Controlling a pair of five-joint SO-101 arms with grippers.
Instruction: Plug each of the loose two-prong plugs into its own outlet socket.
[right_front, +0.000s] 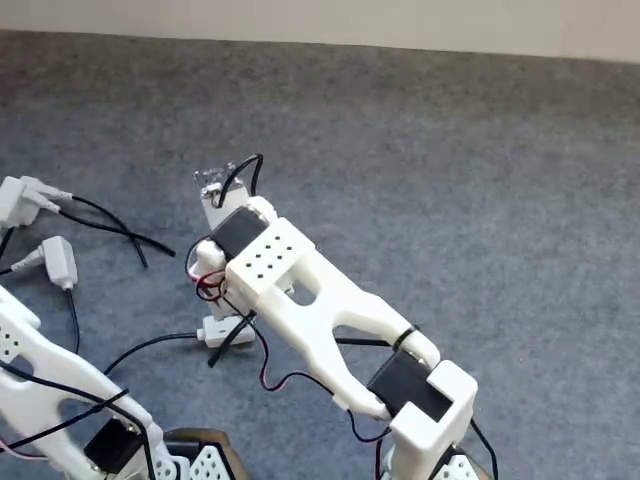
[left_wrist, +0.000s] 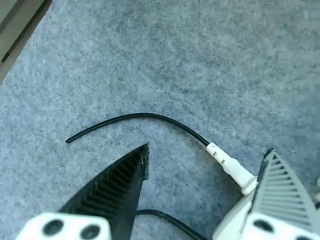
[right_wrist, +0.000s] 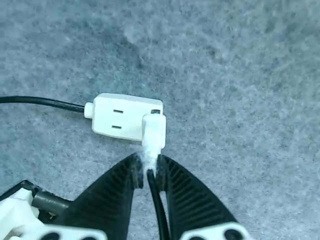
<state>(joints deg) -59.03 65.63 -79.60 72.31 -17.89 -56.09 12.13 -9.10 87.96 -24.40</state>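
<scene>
Apparently plug (right_wrist: 153, 131) between right jaws, against outlet (right_wrist: 122, 116).

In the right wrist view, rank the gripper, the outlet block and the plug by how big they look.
1. right gripper, though it is nearest the camera, so its true rank is unsure
2. outlet block
3. plug

No text, label or number can be read anywhere.

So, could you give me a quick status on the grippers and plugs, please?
Right gripper shut on white plug, at outlet socket. Left gripper open over second plug. Its black cable trails ahead.
</scene>
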